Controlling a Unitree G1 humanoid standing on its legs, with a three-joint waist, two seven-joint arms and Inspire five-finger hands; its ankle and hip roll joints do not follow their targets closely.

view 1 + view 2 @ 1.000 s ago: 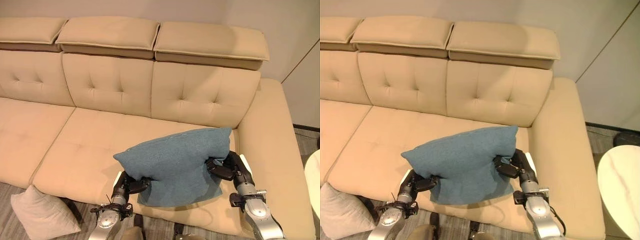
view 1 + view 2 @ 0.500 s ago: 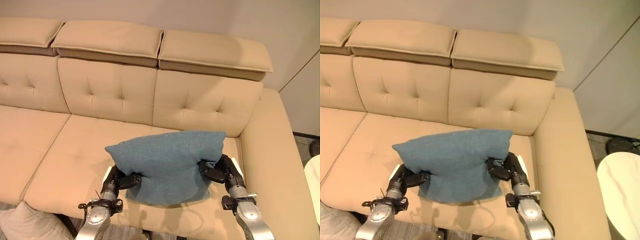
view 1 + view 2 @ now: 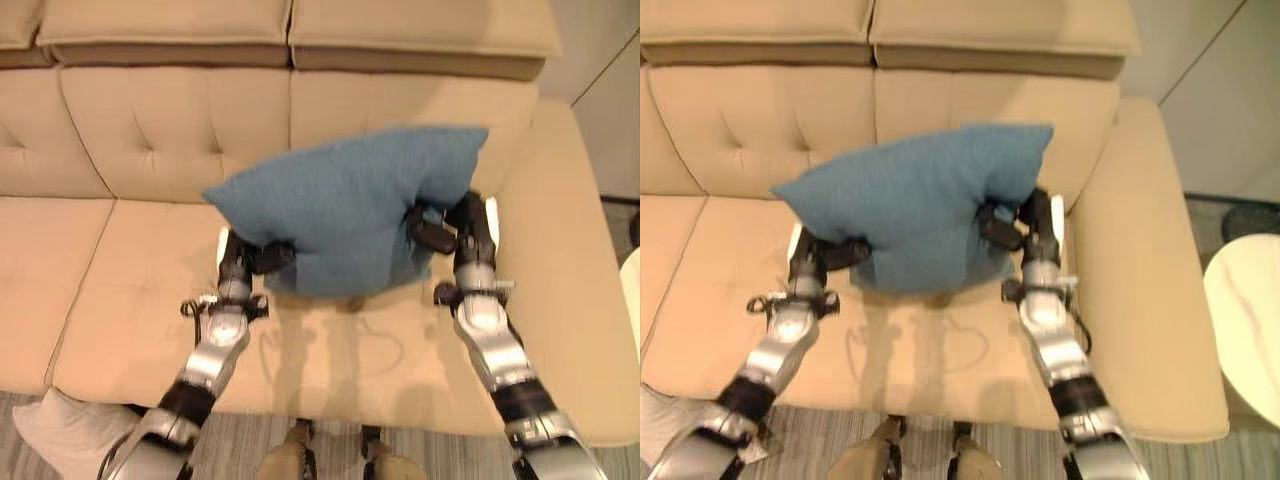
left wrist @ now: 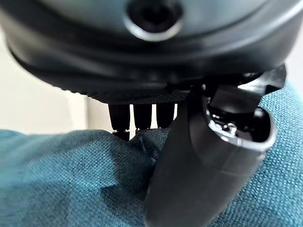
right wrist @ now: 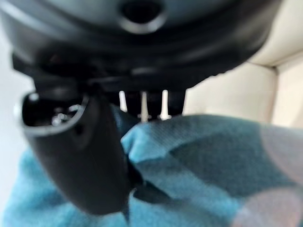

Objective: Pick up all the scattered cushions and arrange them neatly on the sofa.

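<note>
Behind everything sits a big tan sofa point(image 3: 150, 150), smooth like leather, with button dimples pressed into its back and flat puffy headrests on top. Its seat point(image 3: 330, 350) is wide and soft with a seam down the middle.

Both hands hold up one blue cushion point(image 3: 345, 200). It is a fat square made of rough woven cloth, and it bends and bunches where it is squeezed. The left hand point(image 3: 245, 262) pinches the cushion's left side, with its thumb on the front and its fingers behind the cloth. The right hand point(image 3: 450, 228) pinches the right side the same way. In the left wrist view the dark thumb point(image 4: 189, 161) presses into the blue cloth point(image 4: 61, 179), and the fingers curl round the edge. The cushion hangs above the seat, in front of the sofa back near the right armrest point(image 3: 575, 260).

A pale grey cushion point(image 3: 55, 435) lies on the striped floor point(image 3: 330, 450) by the sofa's front left.

Half a second ago the blue cushion was lower, near the seat. Now it is raised and closer to the back.
</note>
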